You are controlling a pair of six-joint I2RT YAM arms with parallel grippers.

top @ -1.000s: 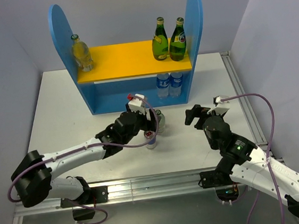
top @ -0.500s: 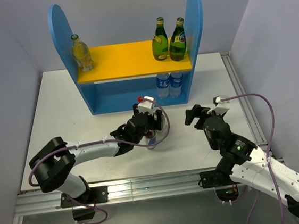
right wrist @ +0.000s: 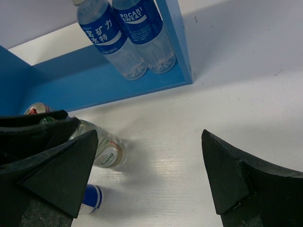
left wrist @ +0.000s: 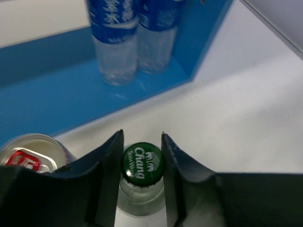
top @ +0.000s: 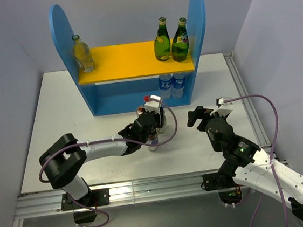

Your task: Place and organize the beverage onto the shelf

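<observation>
While left gripper (left wrist: 141,137) clamps the bottle (left wrist: 143,163) at its cap, the body is mostly hidden.
Can (left wrist: 28,150) just beside, half behind a finger; right gripper (right wrist: 149,137) spread wide.

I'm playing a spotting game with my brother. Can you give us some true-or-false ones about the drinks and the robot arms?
1. Two green bottles stand on the yellow top board of the shelf. True.
2. The right fingers are holding a can. False: they are wide open with nothing between them.
3. The left fingers sit on either side of a clear bottle's green cap. True.
4. Three bottles stand on the lower level. False: only two blue-labelled bottles stand there.
5. A can stands on the table beside the capped bottle. True.
</observation>
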